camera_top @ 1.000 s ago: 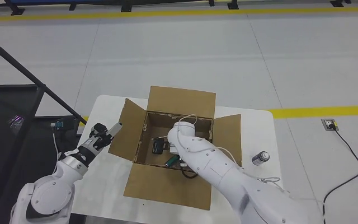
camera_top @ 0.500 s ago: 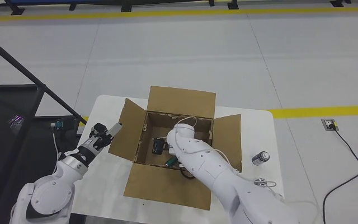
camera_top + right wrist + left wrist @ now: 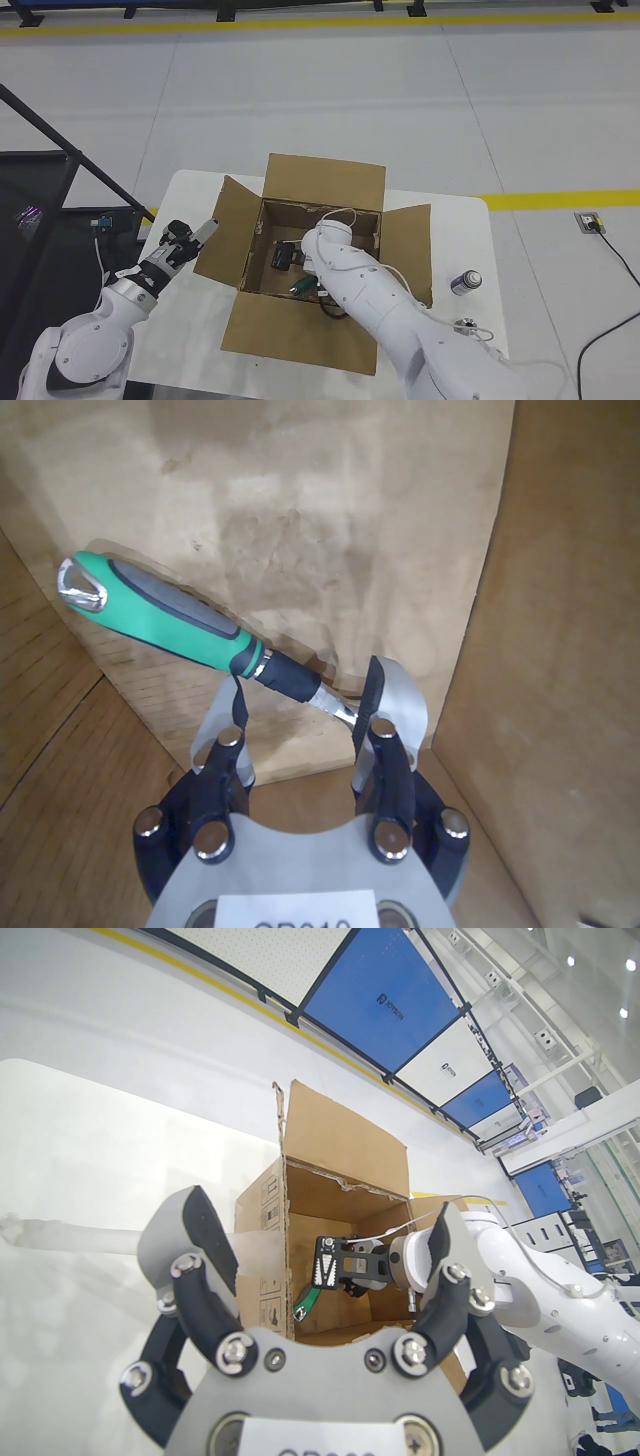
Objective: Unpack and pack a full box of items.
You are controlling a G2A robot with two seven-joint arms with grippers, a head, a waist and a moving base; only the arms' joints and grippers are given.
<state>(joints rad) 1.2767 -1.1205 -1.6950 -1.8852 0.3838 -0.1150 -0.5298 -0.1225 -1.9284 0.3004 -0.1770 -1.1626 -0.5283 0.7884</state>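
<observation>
closing on shaft of green-handled tool with right gripper inside cardboard box; holding left gripper spread wide beside its flap.

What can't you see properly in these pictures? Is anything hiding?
- The green-handled tool: in the right wrist view, its working end is hidden behind the right gripper and its jaws.
- The box: in the top view, the right arm covers much of its floor.
- The small can beside the box: in the top view, it is too small to tell what it holds.
</observation>
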